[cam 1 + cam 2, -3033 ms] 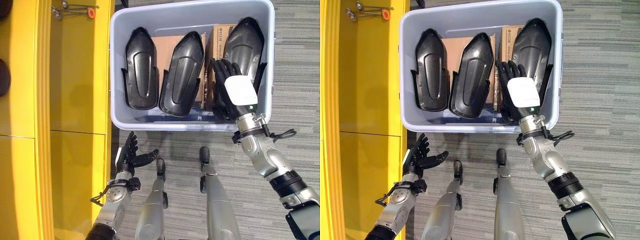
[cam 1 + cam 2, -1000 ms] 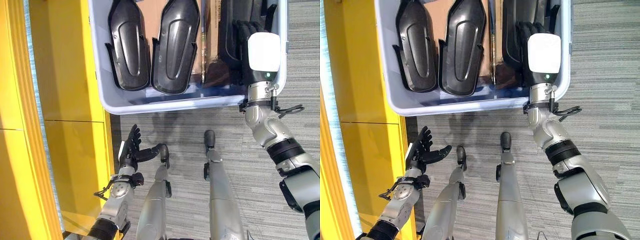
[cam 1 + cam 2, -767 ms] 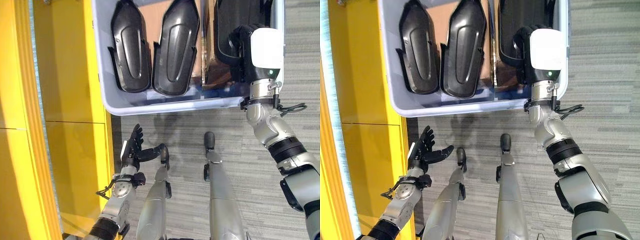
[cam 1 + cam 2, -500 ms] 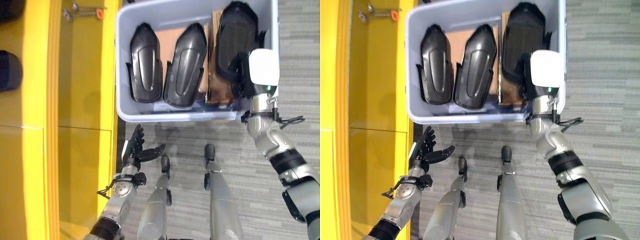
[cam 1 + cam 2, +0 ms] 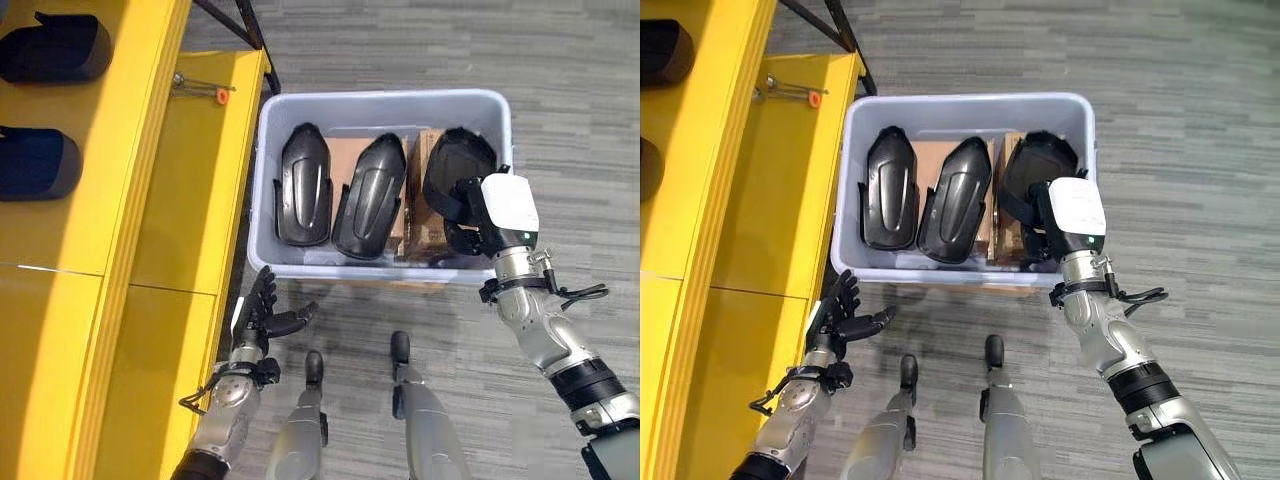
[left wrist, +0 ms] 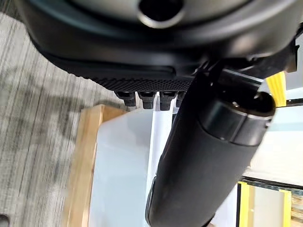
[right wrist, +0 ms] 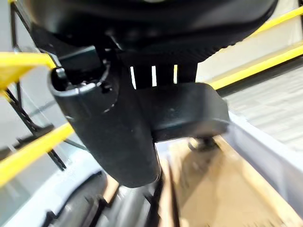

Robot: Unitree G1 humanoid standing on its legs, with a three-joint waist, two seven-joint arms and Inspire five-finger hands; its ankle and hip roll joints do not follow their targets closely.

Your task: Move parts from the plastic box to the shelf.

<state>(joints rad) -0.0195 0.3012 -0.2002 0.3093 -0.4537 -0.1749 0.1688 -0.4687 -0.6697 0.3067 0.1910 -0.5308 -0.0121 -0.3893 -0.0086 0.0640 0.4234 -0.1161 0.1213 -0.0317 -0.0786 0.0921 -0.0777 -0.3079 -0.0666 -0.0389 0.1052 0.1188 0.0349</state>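
Gripping black molded part (image 5: 452, 175) with right hand (image 5: 478, 212), fingers curled round its near end, part tilted up at right end of plastic box (image 5: 385, 108). Two sibling parts (image 5: 303, 197) lie flat beside (close quarters). Left hand (image 5: 262, 312) open, low by yellow shelf (image 5: 120, 180). Risk: part snags box rim or cardboard insert (image 5: 424, 205), grip slips, part drops.

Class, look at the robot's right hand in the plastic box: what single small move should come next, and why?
Probably lift. The right robot hand is curled round the rightmost black moulded plastic part, still inside the pale grey plastic box; raising it over the rim would free it to travel to the yellow shelf.
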